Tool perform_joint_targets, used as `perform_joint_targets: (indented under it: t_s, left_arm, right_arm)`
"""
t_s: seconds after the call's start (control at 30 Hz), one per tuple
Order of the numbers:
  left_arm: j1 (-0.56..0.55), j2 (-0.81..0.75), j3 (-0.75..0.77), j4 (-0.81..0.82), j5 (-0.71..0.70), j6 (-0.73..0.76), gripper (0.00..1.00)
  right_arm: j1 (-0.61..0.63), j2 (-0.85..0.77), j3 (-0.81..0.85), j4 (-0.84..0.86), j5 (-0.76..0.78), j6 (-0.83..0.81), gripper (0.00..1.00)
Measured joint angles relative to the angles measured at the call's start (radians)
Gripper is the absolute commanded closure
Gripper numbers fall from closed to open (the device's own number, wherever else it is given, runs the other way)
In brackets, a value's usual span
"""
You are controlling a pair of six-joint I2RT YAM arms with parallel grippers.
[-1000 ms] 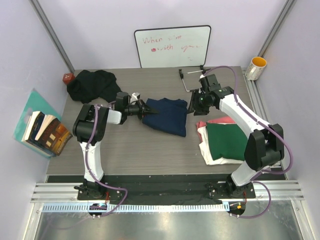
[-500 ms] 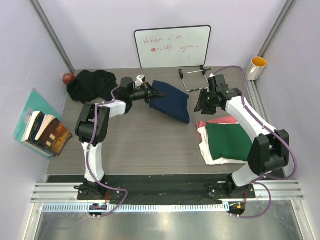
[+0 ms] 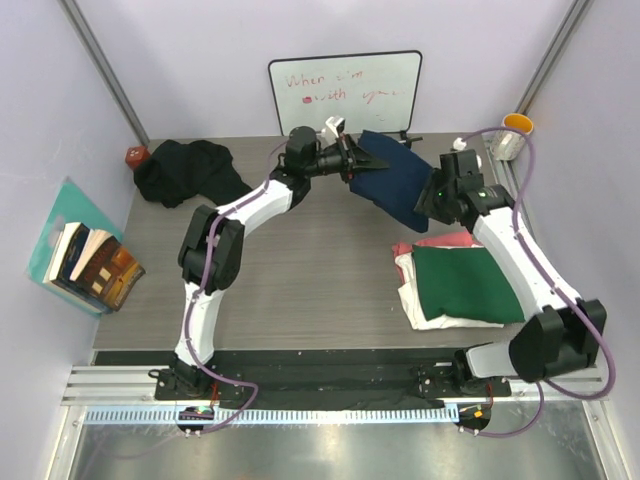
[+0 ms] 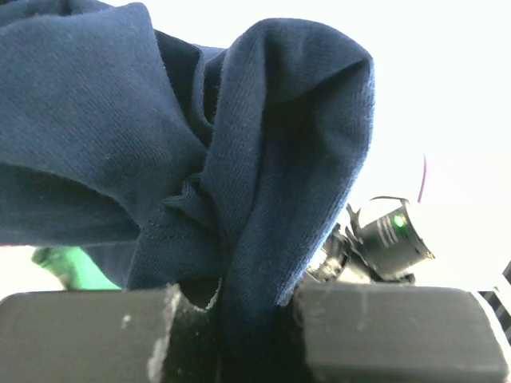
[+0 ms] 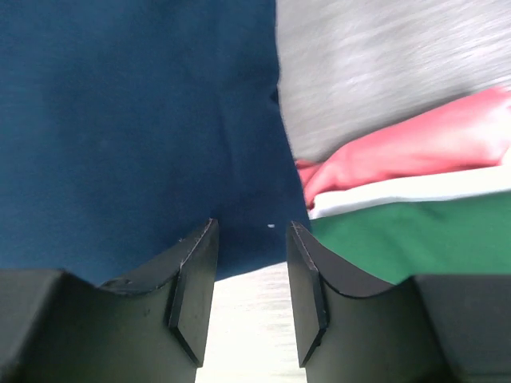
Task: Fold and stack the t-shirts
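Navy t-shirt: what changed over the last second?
The left gripper, shut on the navy t-shirt, carried it from mid-table up toward the far right, by the whiteboard. The right gripper moved rightward and a little up, part open. The folded stack and black t-shirt stayed put.

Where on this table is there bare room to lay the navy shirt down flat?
The widest bare table is centre and near, between the left arm and the stack topped by the green t-shirt. Crowded: far left, the crumpled black t-shirt; far right, the lifted navy t-shirt.
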Motion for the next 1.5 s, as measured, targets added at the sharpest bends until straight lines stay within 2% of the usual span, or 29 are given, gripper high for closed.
perform_joint_targets:
  t_s: [0.3, 0.47, 0.73, 1.13, 1.37, 1.5]
  left_arm:
    - [-0.086, 0.026, 0.052, -0.058, -0.082, -0.013, 1.0]
    - [-0.159, 0.05, 0.055, -0.092, -0.111, -0.014, 1.0]
    - [-0.258, 0.167, 0.269, -0.153, -0.124, -0.019, 1.0]
    - [-0.323, 0.114, 0.199, -0.171, -0.14, -0.029, 1.0]
    - [-0.372, 0.237, 0.465, -0.197, -0.145, -0.048, 1.0]
    - [-0.4, 0.246, 0.481, -0.198, -0.154, -0.064, 1.0]
  right_arm:
    - [-0.013, -0.264, 0.019, 0.0, 0.181, 0.04, 0.54]
    - [-0.017, -0.303, 0.095, -0.018, 0.281, 0.033, 0.55]
    - [-0.018, -0.356, 0.037, -0.07, 0.31, 0.053, 0.55]
    - [-0.018, -0.381, 0.013, -0.082, 0.321, 0.056, 0.55]
    - [-0.018, -0.403, 0.007, -0.085, 0.321, 0.055, 0.55]
    - [-0.021, -0.439, -0.002, -0.112, 0.332, 0.054, 0.55]
